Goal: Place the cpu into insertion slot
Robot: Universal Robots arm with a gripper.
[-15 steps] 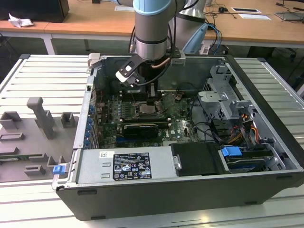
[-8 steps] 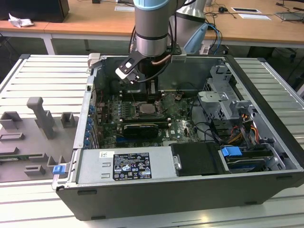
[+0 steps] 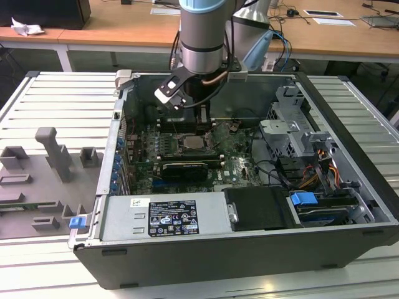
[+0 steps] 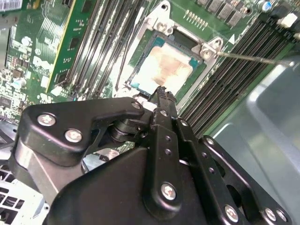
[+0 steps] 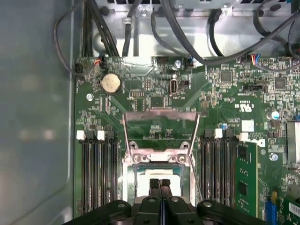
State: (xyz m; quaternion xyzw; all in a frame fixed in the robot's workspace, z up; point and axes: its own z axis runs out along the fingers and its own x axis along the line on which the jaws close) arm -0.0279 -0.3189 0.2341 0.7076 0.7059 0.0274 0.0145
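Exterior view: arm (image 3: 202, 43) reaches into open computer case (image 3: 218, 265), gripper (image 3: 202, 123) low over board (image 3: 240, 156), tips unclear. Second wrist view: cpu (image 4: 161, 70) lies flat in insertion slot (image 4: 208, 48); gripper pressed together, empty, at its edge, contact unclear. First wrist view: retention frame (image 5: 159, 126) stands open for access; gripper hides part of cpu.
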